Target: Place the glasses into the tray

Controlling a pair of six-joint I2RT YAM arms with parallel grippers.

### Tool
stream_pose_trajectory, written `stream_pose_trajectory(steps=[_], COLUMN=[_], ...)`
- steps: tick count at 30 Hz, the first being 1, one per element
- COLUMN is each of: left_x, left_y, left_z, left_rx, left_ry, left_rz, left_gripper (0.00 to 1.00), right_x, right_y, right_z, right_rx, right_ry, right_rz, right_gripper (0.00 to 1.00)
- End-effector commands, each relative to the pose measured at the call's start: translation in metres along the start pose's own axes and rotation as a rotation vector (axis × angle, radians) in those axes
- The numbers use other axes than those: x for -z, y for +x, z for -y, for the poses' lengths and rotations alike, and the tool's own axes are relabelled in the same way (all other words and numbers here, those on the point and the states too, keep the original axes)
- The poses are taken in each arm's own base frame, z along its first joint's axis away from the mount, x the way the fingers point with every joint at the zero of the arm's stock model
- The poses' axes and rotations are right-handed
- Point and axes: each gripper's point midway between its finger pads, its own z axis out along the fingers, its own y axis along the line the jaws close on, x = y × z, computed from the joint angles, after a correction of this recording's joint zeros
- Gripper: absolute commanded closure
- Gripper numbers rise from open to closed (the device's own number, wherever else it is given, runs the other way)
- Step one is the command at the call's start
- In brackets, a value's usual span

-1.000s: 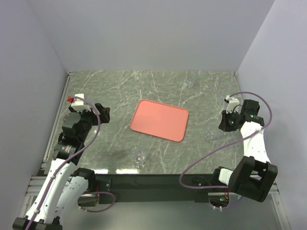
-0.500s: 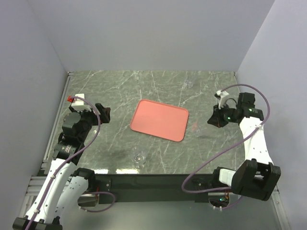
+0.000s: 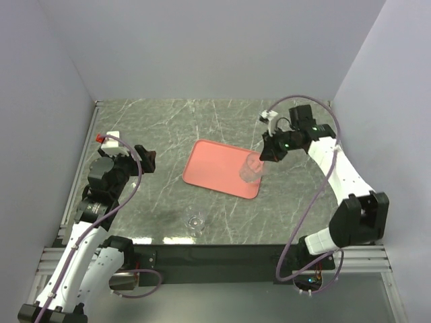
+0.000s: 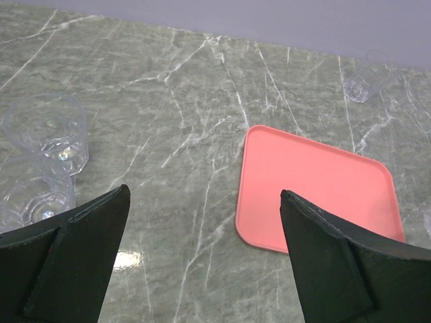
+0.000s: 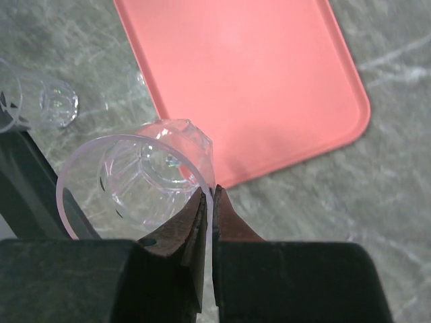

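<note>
Top external view shows the right gripper (image 3: pixel 261 160) poised over the right end of the salmon-pink tray (image 3: pixel 214 168), its jaws pinched tight on the rim of one clear held glass (image 3: pixel 251 170). Seen from the right wrist camera, the right gripper (image 5: pixel 207 196) nips the wall of the held glass (image 5: pixel 135 178) between closed fingers. The tumbler hangs at the edge of the tray (image 5: pixel 256 74), partly over the marble table (image 5: pixel 377 202); whether its base touches anything cannot be told. No glass stands in the tray, so the job looks to be at its first delivery, with nothing yet set down. The others sit out on the table. A lone glass (image 3: pixel 196 221) stands near the front edge, and a far glass (image 4: pixel 363 83) sits beyond the tray's far corner. A pair of glasses (image 4: pixel 44 131) stands just beside the left gripper (image 4: pixel 204 195), which hangs wide open and empty over the stone on the left. At least four tumblers, by this count, are left to fetch once the one in hand is placed.
</note>
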Motion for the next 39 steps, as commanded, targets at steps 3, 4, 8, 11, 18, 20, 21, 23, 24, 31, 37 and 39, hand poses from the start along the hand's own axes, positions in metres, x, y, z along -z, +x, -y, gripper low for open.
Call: stream_pose_trajectory(steps=[3,4,8,11,18,20,21,23,24,31,37,39], left_x=[-0.002,-0.002,-0.004,-0.004,-0.006,-0.006,-0.006,-0.006,-0.007,-0.007,-0.007,-0.007], left_y=[-0.016,-0.015,-0.013,-0.013,-0.012,-0.011,-0.011,-0.011,-0.011,-0.01,-0.01,-0.011], left_z=[0.008,0.007,0.006,0.006,0.005,0.004,0.004,0.004,0.004,0.004,0.004,0.005], left_rx=[-0.007,-0.007,-0.012,-0.014,-0.019,-0.02,-0.02,-0.022,-0.022,-0.023,-0.025,-0.025], left_ry=[0.029,0.027,0.022,0.023,0.016,0.014,0.014,0.013,0.015,0.016,0.016,0.02], left_rz=[0.048,0.046,0.039,0.037,0.031,0.03,0.03,0.027,0.028,0.025,0.027,0.027], left_gripper=[0.01,0.01,0.01,0.01,0.01,0.01,0.01,0.01,0.01,0.01,0.01,0.01], right_x=[-0.027,-0.031,-0.055,-0.07,-0.106,-0.118,-0.123,-0.133,-0.137,-0.164,-0.188,-0.191], right_y=[-0.032,-0.034,-0.041,-0.051,-0.079,-0.086,-0.088,-0.095,-0.098,-0.119,-0.119,-0.122], right_z=[-0.005,-0.006,-0.008,-0.012,-0.015,-0.017,-0.019,-0.02,-0.018,-0.01,0.001,0.003], right_rx=[0.034,0.037,0.048,0.062,0.108,0.121,0.127,0.139,0.143,0.155,0.155,0.158], right_ry=[-0.018,-0.022,-0.036,-0.04,-0.01,-0.005,-0.002,0.014,0.022,0.096,0.165,0.184], right_rz=[-0.027,-0.035,-0.088,-0.109,-0.154,-0.165,-0.171,-0.175,-0.175,-0.178,-0.197,-0.193], right_gripper=[1.0,1.0,1.0,1.0,1.0,1.0,1.0,1.0,1.0,1.0,1.0,1.0])
